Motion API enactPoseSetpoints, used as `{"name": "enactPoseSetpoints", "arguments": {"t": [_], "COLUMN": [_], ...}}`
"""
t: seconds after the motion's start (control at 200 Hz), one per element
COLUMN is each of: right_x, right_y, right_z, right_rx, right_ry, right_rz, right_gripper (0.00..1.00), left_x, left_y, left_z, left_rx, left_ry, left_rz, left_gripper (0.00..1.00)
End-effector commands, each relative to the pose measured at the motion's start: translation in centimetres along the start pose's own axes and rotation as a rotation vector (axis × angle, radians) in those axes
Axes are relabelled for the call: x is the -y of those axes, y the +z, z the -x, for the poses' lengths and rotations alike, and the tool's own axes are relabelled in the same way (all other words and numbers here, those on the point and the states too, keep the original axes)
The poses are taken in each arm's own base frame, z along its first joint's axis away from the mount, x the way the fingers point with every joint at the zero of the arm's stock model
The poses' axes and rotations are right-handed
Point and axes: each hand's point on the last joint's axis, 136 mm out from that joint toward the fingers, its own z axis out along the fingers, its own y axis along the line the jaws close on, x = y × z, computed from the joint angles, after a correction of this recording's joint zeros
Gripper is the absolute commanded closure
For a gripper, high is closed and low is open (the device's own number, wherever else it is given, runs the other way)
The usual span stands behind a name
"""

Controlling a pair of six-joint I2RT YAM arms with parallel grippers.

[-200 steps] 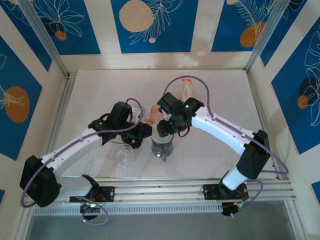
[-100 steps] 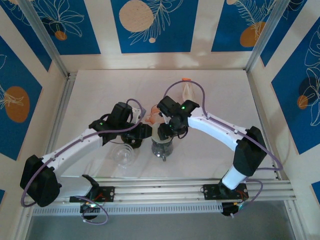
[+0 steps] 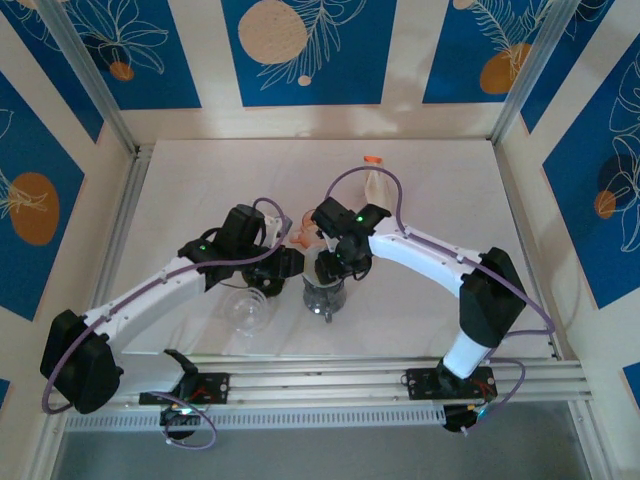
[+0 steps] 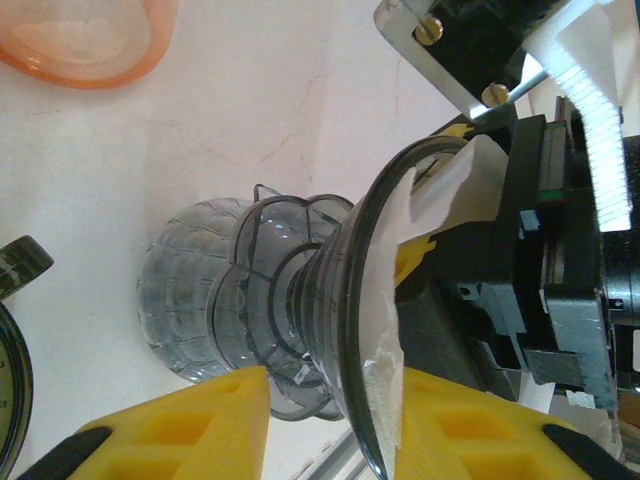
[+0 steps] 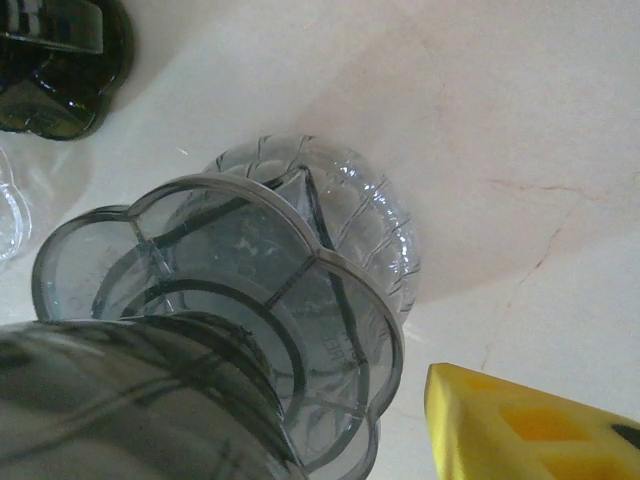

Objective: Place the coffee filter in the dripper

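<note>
The clear dripper [image 3: 325, 268] stands on a ribbed glass carafe [image 3: 322, 297] mid-table. In the left wrist view the white coffee filter [image 4: 385, 260] lines the inside of the dripper [image 4: 362, 300], and one flap pokes past the rim. My left gripper [image 4: 335, 430] is part open at the dripper from the left, one yellow finger at its base flange and the other against the filter at the rim. My right gripper [image 3: 338, 262] hangs over the dripper with its jaws apart. One of its fingers [image 5: 530, 430] stands clear outside the dripper [image 5: 120, 400]; the other is hidden behind it.
An orange cup [image 3: 303, 232] sits just behind the dripper. A clear glass [image 3: 245, 310] lies under the left arm. A bottle with an orange cap [image 3: 373, 180] stands farther back. A dark glass piece [image 5: 60, 60] is near the carafe. The metal rail [image 3: 380, 375] runs along the near edge.
The right arm has come down, bringing its gripper lower over the dripper. The left arm and the dripper have stayed put.
</note>
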Motion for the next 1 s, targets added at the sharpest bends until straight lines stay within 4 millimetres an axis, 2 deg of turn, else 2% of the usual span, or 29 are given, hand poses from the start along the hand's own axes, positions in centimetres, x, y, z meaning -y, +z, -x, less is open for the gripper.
{"name": "enactPoseSetpoints", "arguments": {"t": [0.0,0.235,0.585,0.78,0.995], "right_x": [0.2,-0.1,-0.4,0.4,2.1], "right_y": [0.9,0.1,-6.0,-9.3,-12.5], "right_z": [-0.7,-0.3,0.4,0.3,0.4], "right_rx": [-0.025,0.007,0.163,0.257,0.392], "right_ry": [-0.018,-0.025,-0.016,0.016,0.073], "right_rz": [-0.022,-0.020,-0.008,-0.014,-0.038], "right_gripper": [0.43,0.43,0.42,0.42,0.42], "left_x": [-0.1,-0.2,-0.2,0.1,0.2], "left_y": [0.5,0.7,0.7,0.7,0.6], "left_z": [-0.7,-0.8,-0.8,-0.6,-0.6], "left_rx": [-0.022,-0.025,-0.023,-0.016,-0.015], "left_ry": [-0.005,-0.008,-0.011,-0.014,-0.018], "left_rz": [0.000,-0.001,0.000,-0.010,-0.011], "left_gripper": [0.65,0.65,0.67,0.67,0.67]}}
